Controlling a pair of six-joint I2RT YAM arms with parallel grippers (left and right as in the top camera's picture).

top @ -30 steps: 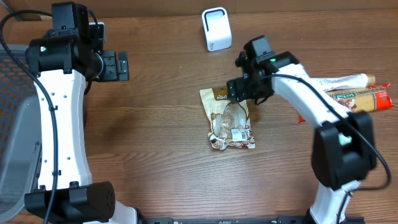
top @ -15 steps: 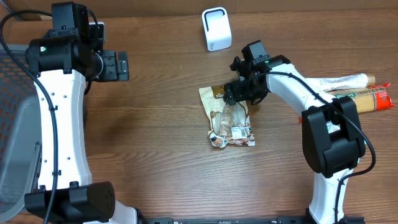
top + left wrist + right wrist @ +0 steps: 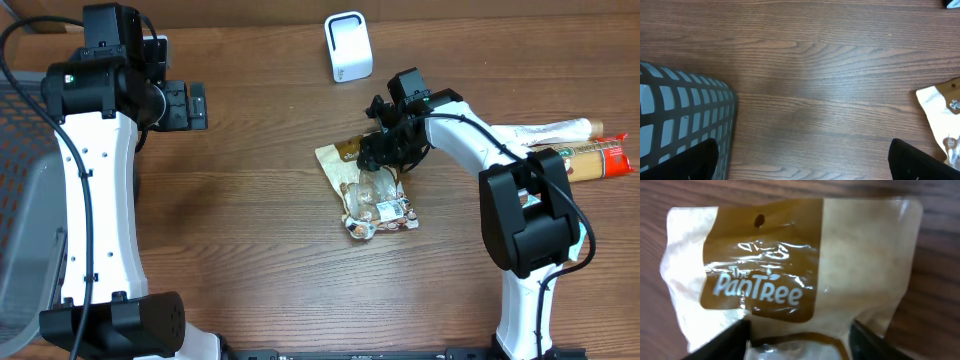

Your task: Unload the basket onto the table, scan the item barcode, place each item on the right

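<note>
A grey mesh basket sits at the left edge of the brown wooden desk. At the right edge lie two packets, touching each other: a pale one toward the back and a red-and-green one just in front of it.

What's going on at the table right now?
The right hand is down on the top end of the PanTree snack bag in the middle of the table, fingers apart over the bag, with no firm grip visible. The white scanner stands beyond it, so no scan yet. The left hand hangs open, off to the left, holding nothing.
</note>
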